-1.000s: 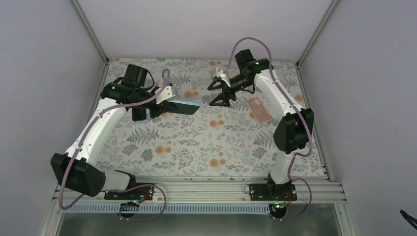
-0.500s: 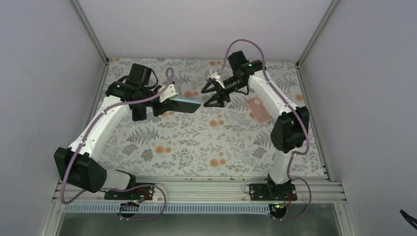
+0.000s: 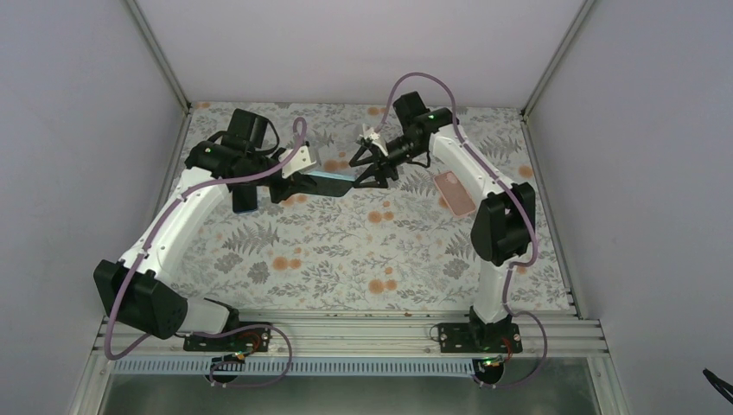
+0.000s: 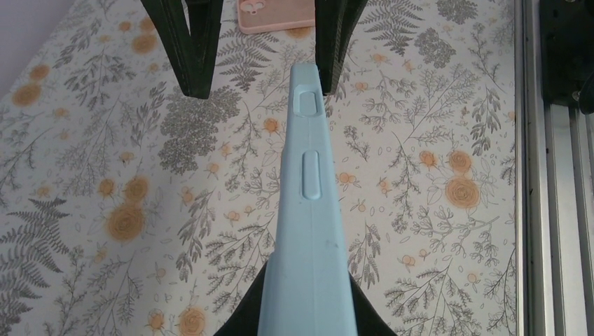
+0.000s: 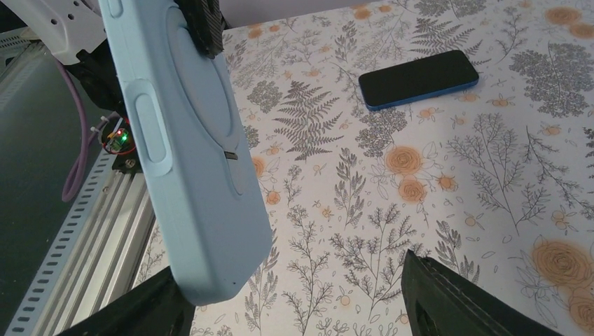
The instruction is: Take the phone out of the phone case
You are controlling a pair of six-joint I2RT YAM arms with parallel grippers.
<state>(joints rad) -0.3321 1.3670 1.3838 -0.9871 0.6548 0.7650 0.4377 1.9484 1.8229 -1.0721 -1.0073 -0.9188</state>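
Nearest the arm bases, a dark phone with a blue rim point(image 5: 418, 78) lies flat on the bench point(image 3: 346, 251) below the left arm. A pink case point(image 3: 454, 192) lies well apart on the right side. Neither differs from a second ago.

Further back, the left gripper point(image 3: 292, 181) holds the light-blue phone case point(image 4: 308, 210) off the bench, its jaws closed on one end and the free end pointing across at the other arm. The top view shows a dark upper face, so the phone is probably still seated inside.

The change is in the right arm. A second ago the right gripper point(image 3: 353, 175) hangs clear of the case with a gap between them. Now it is across that gap, jaws spread wide with one finger on either side of the free end. One finger sits just beside the case's tip and the other stands apart. I cannot tell if either touches.

Extraction has not started, but the second grip is lined up, and closing on that end looks like the next step.
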